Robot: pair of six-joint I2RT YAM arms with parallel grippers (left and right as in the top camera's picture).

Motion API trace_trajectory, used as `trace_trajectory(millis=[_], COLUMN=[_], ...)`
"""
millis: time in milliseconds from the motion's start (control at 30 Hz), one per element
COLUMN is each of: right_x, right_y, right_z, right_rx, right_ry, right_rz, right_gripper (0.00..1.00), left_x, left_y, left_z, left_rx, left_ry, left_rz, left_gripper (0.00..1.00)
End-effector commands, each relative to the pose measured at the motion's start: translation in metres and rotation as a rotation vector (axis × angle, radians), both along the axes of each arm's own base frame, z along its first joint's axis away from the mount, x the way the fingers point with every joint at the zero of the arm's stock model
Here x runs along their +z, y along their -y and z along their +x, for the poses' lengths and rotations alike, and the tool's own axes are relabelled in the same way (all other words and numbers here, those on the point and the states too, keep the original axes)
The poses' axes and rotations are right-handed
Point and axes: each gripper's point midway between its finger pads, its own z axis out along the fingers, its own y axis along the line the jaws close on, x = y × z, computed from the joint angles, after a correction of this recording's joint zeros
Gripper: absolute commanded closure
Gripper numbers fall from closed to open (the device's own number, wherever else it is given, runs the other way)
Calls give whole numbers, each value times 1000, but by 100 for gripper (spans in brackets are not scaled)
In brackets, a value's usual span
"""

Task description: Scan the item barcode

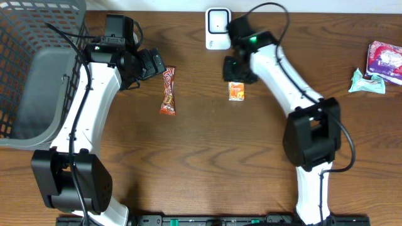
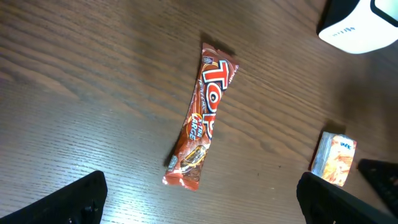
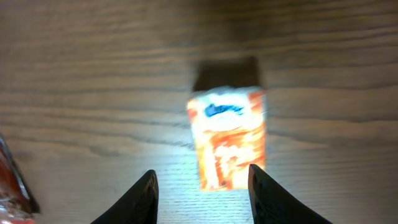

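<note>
**Ana:** What does the overhead view show?

**Ben:** A brown wooden bench [image 1: 201,157] with two white-and-black robot arms reaching up from the lower edge. A small orange packet [image 1: 236,91] lies flat near the top centre. The right claw [image 1: 237,70] is just above it in the picture. A white barcode scanner [image 1: 218,28] stands at the bench's far edge, near that claw. A long red candy bar wrapper [image 1: 168,91] lies left of the packet, apart from it, and the left claw [image 1: 154,63] is just beside the bar's upper end. A grey mesh basket [image 1: 38,37] fills the left corner. A purple snack bag [image 1: 384,61] and a mint-green packet [image 1: 367,82] lie far right.

**Ana:** And the left wrist camera?

**Ben:** The left claw [image 2: 199,205] stands wide, its dark fingers [image 2: 81,199] at the two bottom corners, holding nothing. The red candy bar wrapper [image 2: 202,118] lies on the wood between and beyond them, tilted. The small orange packet [image 2: 334,158] is at the right, and a corner of the white barcode scanner [image 2: 360,25] shows top right.

**Ana:** The right wrist camera?

**Ben:** The right claw [image 3: 202,199] is partly spread and empty (this picture is blurred). The small orange packet [image 3: 229,138] lies on the bench, its near end showing between the black fingertips [image 3: 134,199]. I cannot tell if either one touches it.
</note>
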Motion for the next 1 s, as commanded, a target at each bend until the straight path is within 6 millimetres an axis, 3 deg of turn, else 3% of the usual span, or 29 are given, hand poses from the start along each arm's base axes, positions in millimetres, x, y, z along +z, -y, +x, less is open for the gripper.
trace_trajectory(millis=[0, 233, 433, 500, 567, 767, 867, 967], right_x=[-8, -22, -57, -66, -71, -72, -69, -65], right_y=[3, -2, -5, -5, -4, -4, 3, 12], right_z=[-4, -19, -21, -22, -22, -22, -19, -14], right_rx=[41, 75, 54, 48, 49, 49, 45, 34], right_ry=[38, 59, 41, 28, 21, 23, 36, 67], right_rz=[-165, -332, -338, -344, -348, -352, -391, -441], right_gripper=[58, 59, 60, 64, 74, 79, 77, 60], left_x=[1, 1, 1, 1, 1, 1, 1, 1], left_y=[0, 0, 0, 0, 0, 0, 0, 0], left_z=[2, 2, 2, 2, 2, 2, 2, 2], left_rx=[-5, -4, -5, -4, -4, -4, -4, -5], left_ry=[5, 5, 5, 5, 5, 5, 5, 5], left_rz=[1, 1, 1, 1, 1, 1, 1, 1], left_gripper=[2, 2, 2, 2, 2, 2, 2, 2])
